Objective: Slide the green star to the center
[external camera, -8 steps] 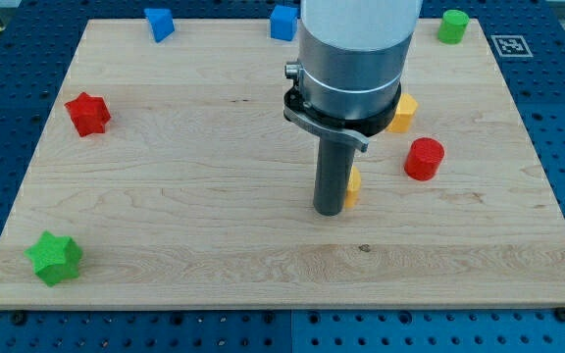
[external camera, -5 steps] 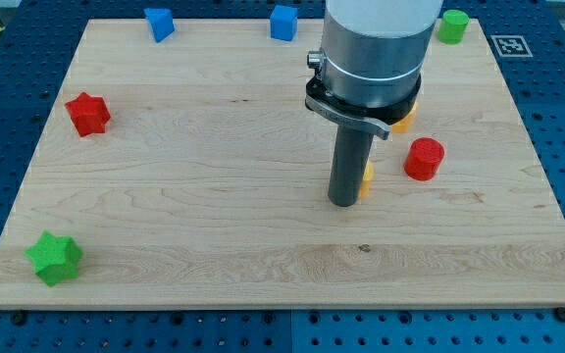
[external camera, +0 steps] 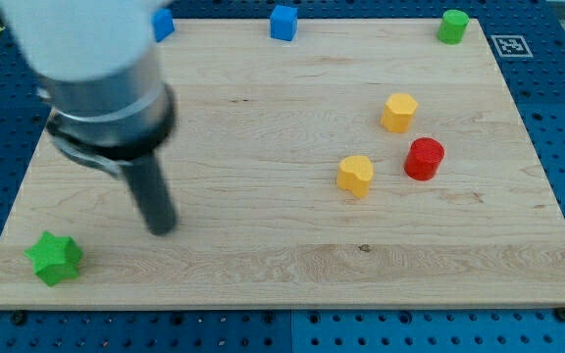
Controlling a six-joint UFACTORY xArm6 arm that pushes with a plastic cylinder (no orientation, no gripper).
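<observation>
The green star (external camera: 54, 258) lies near the bottom left corner of the wooden board (external camera: 263, 118). My tip (external camera: 162, 227) rests on the board to the right of the star and a little above it, about a hundred pixels away, not touching it. The arm's body is blurred and covers the left part of the board, hiding the red star seen earlier.
A yellow block (external camera: 356, 176), a yellow hexagonal block (external camera: 399, 113) and a red cylinder (external camera: 424, 159) sit right of centre. A blue cube (external camera: 283, 22) and a partly hidden blue block (external camera: 165, 22) lie at the top edge. A green cylinder (external camera: 452, 26) is at the top right.
My tip has swept from beside the yellow block near the centre to the lower left, close to the green star. The yellow block has moved slightly right and away; no other block in view has moved.
</observation>
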